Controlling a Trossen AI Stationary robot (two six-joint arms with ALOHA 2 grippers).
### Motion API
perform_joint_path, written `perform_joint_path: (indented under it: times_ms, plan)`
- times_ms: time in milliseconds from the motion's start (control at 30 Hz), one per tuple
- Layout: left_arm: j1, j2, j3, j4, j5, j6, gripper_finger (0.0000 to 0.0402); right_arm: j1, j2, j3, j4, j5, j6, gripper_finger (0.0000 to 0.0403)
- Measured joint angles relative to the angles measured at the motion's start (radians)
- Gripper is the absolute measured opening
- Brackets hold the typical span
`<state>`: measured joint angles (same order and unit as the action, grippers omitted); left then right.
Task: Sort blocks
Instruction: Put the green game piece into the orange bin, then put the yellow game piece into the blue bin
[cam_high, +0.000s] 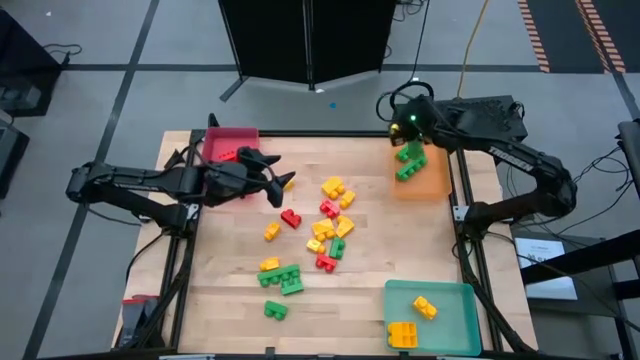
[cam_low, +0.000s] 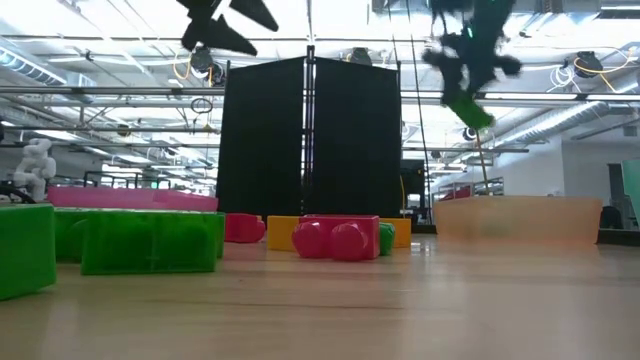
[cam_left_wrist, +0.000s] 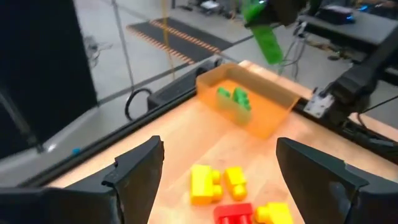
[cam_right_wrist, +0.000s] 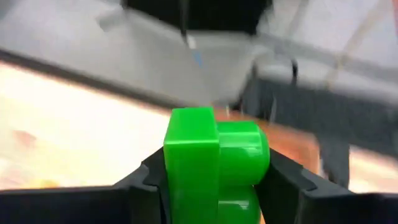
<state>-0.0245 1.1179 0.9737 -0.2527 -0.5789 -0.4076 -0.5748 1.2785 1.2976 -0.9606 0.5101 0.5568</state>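
Green studded bricks (cam_low: 110, 240), glossy translucent plastic, lie closest to the low camera on the pale wooden table (cam_high: 230, 310), near its front left part. Behind them, around the table's middle, a loose scatter of red, yellow and green blocks (cam_high: 330, 225) lies, short and long, each with round studs.

At the back right corner stands the orange tray (cam_high: 432, 180), thin-walled and translucent, with green bricks (cam_high: 409, 163) inside. Above it the right gripper (cam_right_wrist: 214, 171) pinches a bright green brick (cam_right_wrist: 211, 163) between its dark fingers, held clear of the tray.

At the back left corner a red tray (cam_high: 232, 141) holds a red brick (cam_high: 226, 155). Beside it the left gripper (cam_left_wrist: 217, 171) hangs above the table with its jaws spread wide and holding nothing, the scattered blocks just ahead of it.

A teal tray (cam_high: 440, 330) at the front right corner holds yellow bricks (cam_high: 412, 322).
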Motion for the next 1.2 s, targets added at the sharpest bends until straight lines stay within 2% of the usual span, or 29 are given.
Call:
perform_joint_path:
  times_ms: [200,333,433,500,633,733,900,1033,1100,1200]
  plan:
    - [0.011,0.0,0.0,-0.041,-0.002,-0.031,0.031,-0.079,-0.002,-0.244,0.049,-0.168,0.13,0.0151]
    - [0.011,0.0,0.0,-0.059,-0.001,-0.031,0.031,-0.094,-0.002,-0.353,0.097,-0.203,0.233,0.0151]
    - [0.011,0.0,0.0,-0.079,0.001,-0.032,0.031,-0.096,-0.003,-0.388,0.107,-0.226,0.244,0.0153]
    - [0.011,0.0,0.0,-0.092,0.014,-0.032,0.031,-0.096,-0.003,-0.395,0.104,-0.229,0.239,0.0192]
    - [0.011,0.0,0.0,-0.105,0.028,-0.032,0.031,-0.105,-0.003,-0.394,0.099,-0.23,0.232,0.0306]
    - [0.011,0.0,0.0,-0.104,0.028,-0.032,0.031,-0.109,-0.003,-0.369,0.098,-0.268,0.21,0.0349]
    - [0.011,0.0,0.0,-0.112,0.029,-0.032,0.031,-0.08,-0.011,-0.253,0.186,-0.419,0.101,0.035]
    - [0.011,0.001,0.0,-0.133,0.029,-0.032,0.031,0.02,-0.003,-0.132,0.362,-0.667,-0.068,0.0339]
    - [0.011,0.001,0.0,-0.138,0.029,-0.032,0.031,0.108,0.016,-0.085,0.426,-0.698,-0.163,0.0338]
    - [0.011,0.001,0.0,-0.144,0.029,-0.032,0.031,0.241,0.08,-0.034,0.422,-0.671,-0.307,0.0338]
